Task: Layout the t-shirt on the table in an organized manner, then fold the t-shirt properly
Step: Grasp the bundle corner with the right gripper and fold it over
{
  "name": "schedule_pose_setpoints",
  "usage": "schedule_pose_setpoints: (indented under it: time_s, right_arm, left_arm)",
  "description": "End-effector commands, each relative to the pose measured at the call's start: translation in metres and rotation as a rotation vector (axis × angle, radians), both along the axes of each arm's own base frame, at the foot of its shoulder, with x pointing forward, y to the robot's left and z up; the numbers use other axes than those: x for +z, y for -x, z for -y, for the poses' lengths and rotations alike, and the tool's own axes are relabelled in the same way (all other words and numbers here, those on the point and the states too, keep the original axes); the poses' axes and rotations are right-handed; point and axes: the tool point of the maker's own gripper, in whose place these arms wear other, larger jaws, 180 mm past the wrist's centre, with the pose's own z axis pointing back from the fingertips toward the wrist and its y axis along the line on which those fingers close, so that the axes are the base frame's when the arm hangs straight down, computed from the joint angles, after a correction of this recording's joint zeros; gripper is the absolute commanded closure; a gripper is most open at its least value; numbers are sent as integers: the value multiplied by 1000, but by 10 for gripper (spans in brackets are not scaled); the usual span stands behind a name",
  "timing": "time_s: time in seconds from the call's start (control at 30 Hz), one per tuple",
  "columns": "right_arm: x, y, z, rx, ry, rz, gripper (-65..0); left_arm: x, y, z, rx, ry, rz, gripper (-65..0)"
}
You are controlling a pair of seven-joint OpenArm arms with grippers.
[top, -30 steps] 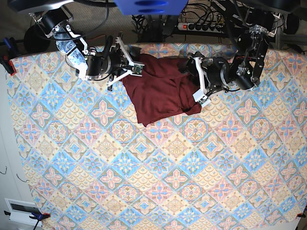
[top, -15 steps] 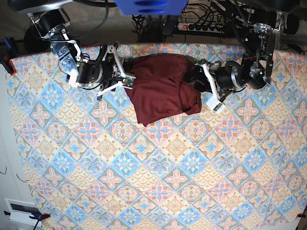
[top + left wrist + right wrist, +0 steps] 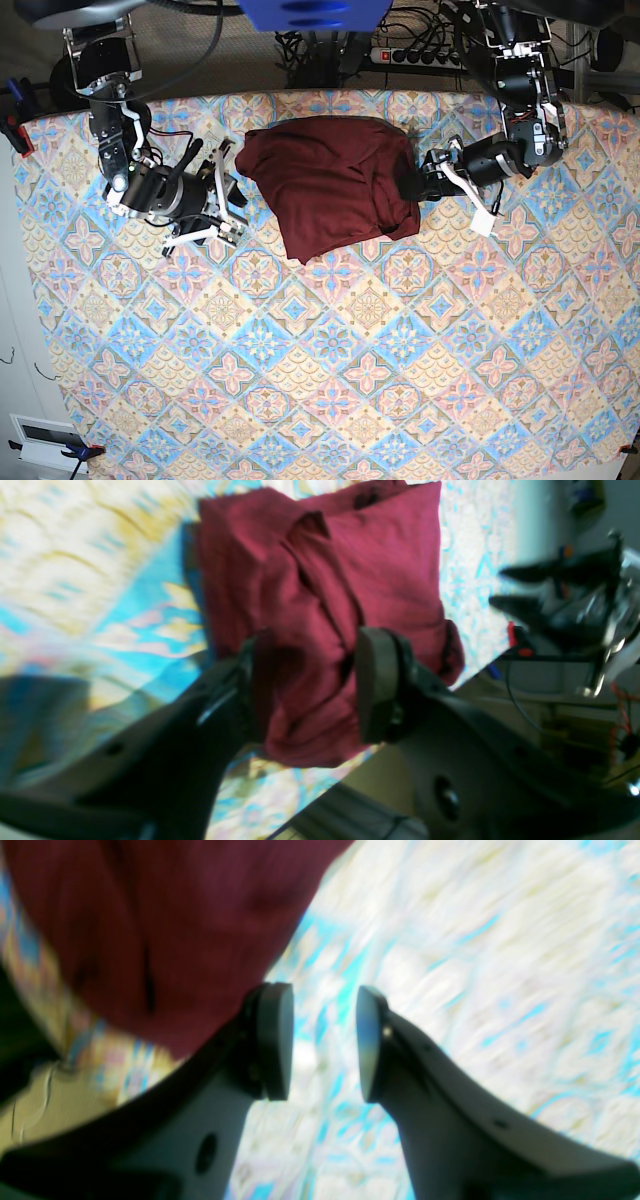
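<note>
The dark maroon t-shirt [image 3: 335,185] lies as a compact folded bundle near the far edge of the table [image 3: 350,350]. My left gripper [image 3: 422,185] is at the shirt's right edge. In the left wrist view it [image 3: 315,680] is open, with the shirt [image 3: 350,565] showing between and beyond its fingers. My right gripper [image 3: 232,192] sits just left of the shirt, apart from it. In the right wrist view it [image 3: 325,1040] is open and empty over the patterned cloth [image 3: 475,965], with the shirt [image 3: 175,905] at the upper left.
A power strip [image 3: 420,55] and cables lie behind the table's far edge. A white box [image 3: 45,440] sits off the table's near left corner. A clamp [image 3: 15,130] holds the cloth at the far left edge.
The right gripper has let go of the shirt and drawn outward. The right arm moved left and toward the front; the left arm moved right. The shirt's top now lies flat.
</note>
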Motion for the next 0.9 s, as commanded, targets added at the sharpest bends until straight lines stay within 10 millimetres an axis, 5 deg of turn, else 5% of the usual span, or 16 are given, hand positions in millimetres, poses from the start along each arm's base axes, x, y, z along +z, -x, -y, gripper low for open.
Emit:
schedule_pose_setpoints:
  time_s: [0.0, 0.2, 0.3, 0.67, 0.87]
  right_arm:
    - [15, -13, -7, 8, -35, 53, -190]
    - [8, -25, -12, -15, -80, 36, -53]
    - [13, -39, -35, -25, -149, 36, -7]
    - [1, -70, -90, 94, -85, 36, -7]
    - [-24, -69, -115, 159, -12, -5, -7]
  left_arm:
    - [17, 0, 12, -34, 29, 52, -205]
    - [33, 23, 48, -146, 45, 89, -86]
    - [28, 32, 53, -163, 51, 65, 0]
    - [7, 37, 46, -135, -44, 31, 0]
    - [-35, 44, 24, -100, -180, -66, 0]
